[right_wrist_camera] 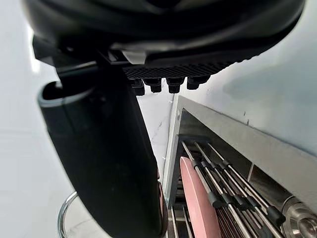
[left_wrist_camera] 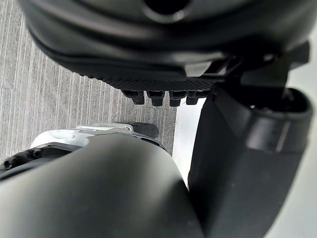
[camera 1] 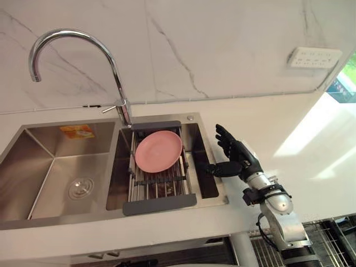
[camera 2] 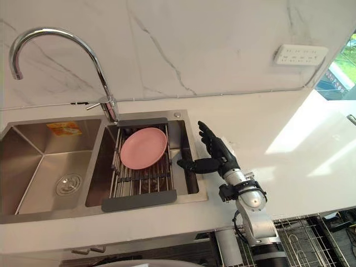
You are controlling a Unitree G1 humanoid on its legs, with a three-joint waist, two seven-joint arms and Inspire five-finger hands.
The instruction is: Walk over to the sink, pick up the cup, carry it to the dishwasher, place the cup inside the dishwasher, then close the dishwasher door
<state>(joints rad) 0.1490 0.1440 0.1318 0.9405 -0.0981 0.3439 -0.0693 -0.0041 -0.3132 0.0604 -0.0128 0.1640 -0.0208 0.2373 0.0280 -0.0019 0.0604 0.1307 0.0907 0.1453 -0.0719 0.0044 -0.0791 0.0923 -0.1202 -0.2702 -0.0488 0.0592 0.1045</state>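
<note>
**Reaching for the sink, nothing in hand yet**

Your right hand [camera 1: 239,156] hovers over the counter [camera 1: 267,122] just beside the sink's [camera 1: 221,189] right rim. Its fingers are straight and spread, the thumb points toward the basin, and it holds nothing. Your left hand [left_wrist_camera: 148,54] hangs over the floor [left_wrist_camera: 49,99] with relaxed fingers, also holding nothing.

You cannot tell where the cup is from here. The right basin holds a rack [camera 1: 161,186] with a pink plate [camera 1: 158,151] lying on it. A dark shape [camera 1: 142,134] behind the plate's far edge is the rack's handle, not the cup.

What could go wrong, as I judge it:
- Going in low from the right could drag the thumb across the plate's edge and tip the plate off the rack bars.
- Closing before the cup is in sight risks grabbing the rack or plate instead — get a clearer look first.
- The tap [camera 1: 118,83] arches over the basins, so a high lift toward the left could knock it.

A yellow-orange sticker [camera 1: 77,131] sits on the left basin's back wall, its print too small to read. The wall socket [camera 1: 314,57] shows no legible marking.
</note>
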